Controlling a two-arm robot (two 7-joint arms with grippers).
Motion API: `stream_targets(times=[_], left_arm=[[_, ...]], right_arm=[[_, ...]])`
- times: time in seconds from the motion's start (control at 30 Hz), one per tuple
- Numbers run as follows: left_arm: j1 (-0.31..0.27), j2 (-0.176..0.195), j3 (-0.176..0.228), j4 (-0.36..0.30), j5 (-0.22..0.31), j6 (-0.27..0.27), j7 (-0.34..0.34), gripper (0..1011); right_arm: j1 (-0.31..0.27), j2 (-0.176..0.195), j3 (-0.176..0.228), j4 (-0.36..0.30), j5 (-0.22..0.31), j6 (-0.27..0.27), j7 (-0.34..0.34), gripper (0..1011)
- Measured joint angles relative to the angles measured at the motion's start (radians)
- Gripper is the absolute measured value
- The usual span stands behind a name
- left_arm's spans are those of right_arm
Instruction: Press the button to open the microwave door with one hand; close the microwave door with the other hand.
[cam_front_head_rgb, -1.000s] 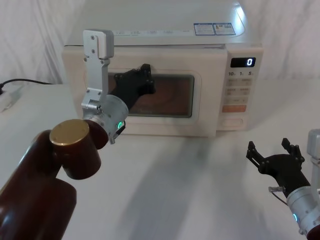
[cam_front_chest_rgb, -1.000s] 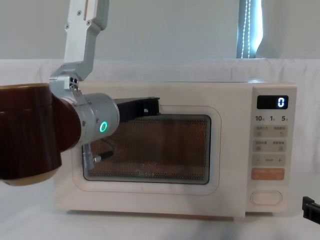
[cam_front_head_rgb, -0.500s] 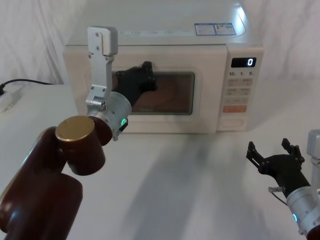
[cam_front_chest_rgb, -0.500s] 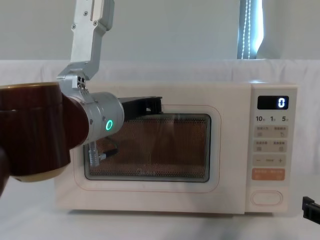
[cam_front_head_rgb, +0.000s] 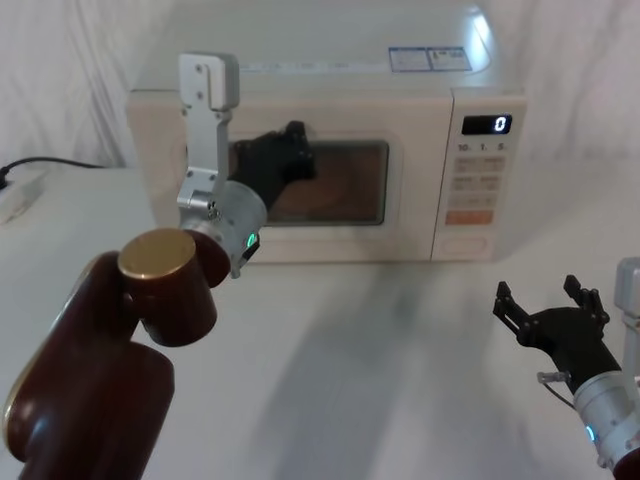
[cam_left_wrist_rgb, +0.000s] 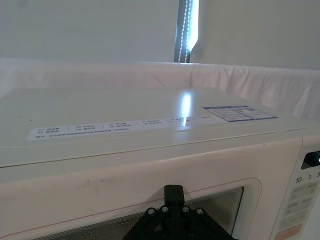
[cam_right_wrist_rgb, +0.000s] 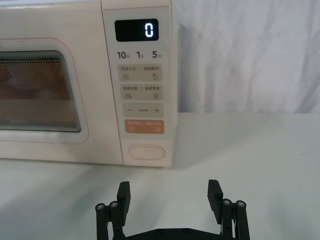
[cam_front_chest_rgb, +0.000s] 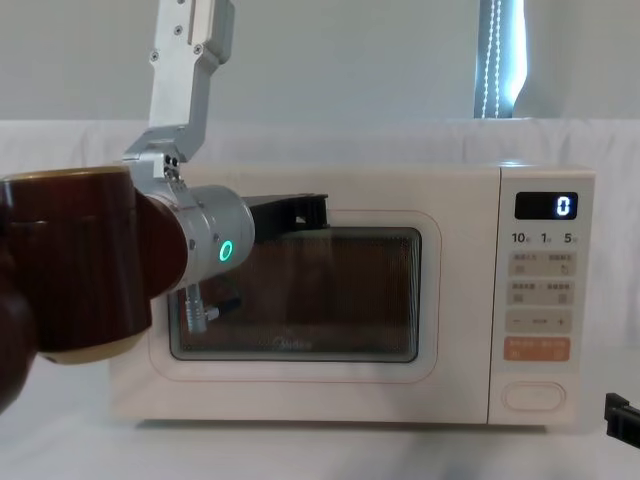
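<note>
The microwave door (cam_front_head_rgb: 350, 118) (cam_front_chest_rgb: 330, 372) is a cream panel with a dark window, and it lies flush with the control panel. My left gripper (cam_front_head_rgb: 293, 150) (cam_front_chest_rgb: 310, 212) (cam_left_wrist_rgb: 173, 192) rests against the door's upper middle, at the top of the window, fingers together. The button (cam_front_head_rgb: 463, 243) (cam_right_wrist_rgb: 146, 151) (cam_front_chest_rgb: 527, 396) is the wide cream key at the bottom of the panel, with nothing touching it. My right gripper (cam_front_head_rgb: 537, 292) (cam_right_wrist_rgb: 169, 187) hovers low over the table, in front of the panel and well short of it, open and empty.
The microwave stands at the back of a white-covered table (cam_front_head_rgb: 350, 360). A black cable (cam_front_head_rgb: 40, 163) and a white block (cam_front_head_rgb: 15, 195) lie at the far left. The display (cam_right_wrist_rgb: 137, 30) reads 0. White curtains hang behind.
The door went from slightly ajar to flush with the panel as my left gripper pushed it back. The right gripper has not moved.
</note>
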Motion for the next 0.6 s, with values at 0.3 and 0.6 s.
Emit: stream_targets(times=[0.3,0.6], left_arm=[[-0.002,-0.014,-0.012,0.008,0.014,0.004,-0.007,0],[0.055,0.001,-0.025,-0.078,0.008,0.034,-0.027,0]], right_arm=[[0.000,0.000,-0.001,0.000,0.000,0.000,0.000,1002],[0.000,0.000,0.000,0.000,0.000,0.000,0.000,1002]])
